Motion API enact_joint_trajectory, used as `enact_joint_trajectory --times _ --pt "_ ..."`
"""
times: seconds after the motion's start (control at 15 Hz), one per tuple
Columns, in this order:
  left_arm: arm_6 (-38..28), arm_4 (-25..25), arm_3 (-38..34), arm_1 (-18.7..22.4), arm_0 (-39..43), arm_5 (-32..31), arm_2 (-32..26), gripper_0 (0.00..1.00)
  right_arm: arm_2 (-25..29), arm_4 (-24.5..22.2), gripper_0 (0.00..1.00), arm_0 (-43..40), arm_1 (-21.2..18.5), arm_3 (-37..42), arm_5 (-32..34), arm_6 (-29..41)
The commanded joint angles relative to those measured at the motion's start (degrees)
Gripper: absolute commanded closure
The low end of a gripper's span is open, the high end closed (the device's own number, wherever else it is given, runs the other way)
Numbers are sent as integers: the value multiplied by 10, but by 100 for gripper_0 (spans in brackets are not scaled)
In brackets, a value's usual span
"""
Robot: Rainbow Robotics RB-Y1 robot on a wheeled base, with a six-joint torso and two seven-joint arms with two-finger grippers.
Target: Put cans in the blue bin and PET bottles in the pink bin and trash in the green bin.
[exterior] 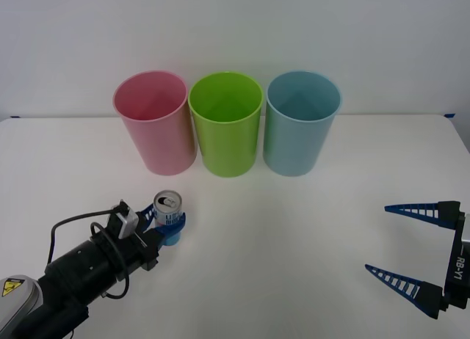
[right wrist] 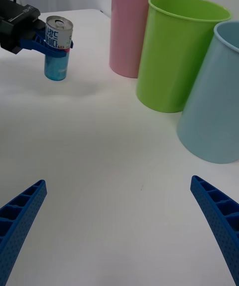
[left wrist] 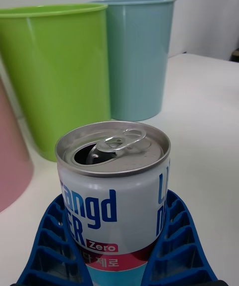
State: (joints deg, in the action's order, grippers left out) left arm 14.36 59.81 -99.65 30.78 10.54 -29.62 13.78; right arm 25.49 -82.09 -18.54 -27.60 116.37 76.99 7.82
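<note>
My left gripper (exterior: 171, 225) is shut on the can (exterior: 167, 204) at the table's front left, its blue fingers (left wrist: 50, 246) wrapped around the can's middle. The can (left wrist: 114, 191) is upright, with a silver top, an opened tab, a white band and a light blue base. Its base is clear of the table. The pink bin (exterior: 154, 126), green bin (exterior: 226, 130) and blue bin (exterior: 299, 130) stand in a row behind it. My right gripper (exterior: 377, 238) hangs open at the front right, holding nothing. PET bottles and trash are out of view.
The white table (exterior: 294, 229) stretches bare between the two arms and in front of the bins. A black cable (exterior: 73, 225) loops over my left wrist. The bins stand close together, nearly touching, near the table's far edge.
</note>
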Motion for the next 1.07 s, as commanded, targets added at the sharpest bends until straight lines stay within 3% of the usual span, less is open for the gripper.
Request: enact_joint_trajectory --times 0.07,0.27,0.4,0.67,0.87,1.07 --pt "-79 36 -43 2 12 -47 -4 100 0 0 0 0 0 0 0 0" --pt "-171 94 -115 2 29 -55 -17 100 0 0 0 0 0 0 0 0" --pt "-275 181 -172 1 41 -54 -27 100 0 0 0 0 0 0 0 0" --pt "-383 252 -237 1 55 -52 -37 100 0 0 0 0 0 0 0 0" --pt "-461 277 -269 -1 46 -51 -29 100 0 0 0 0 0 0 0 0" --pt "-492 248 -259 2 -12 -50 -18 100 0 0 0 0 0 0 0 0"
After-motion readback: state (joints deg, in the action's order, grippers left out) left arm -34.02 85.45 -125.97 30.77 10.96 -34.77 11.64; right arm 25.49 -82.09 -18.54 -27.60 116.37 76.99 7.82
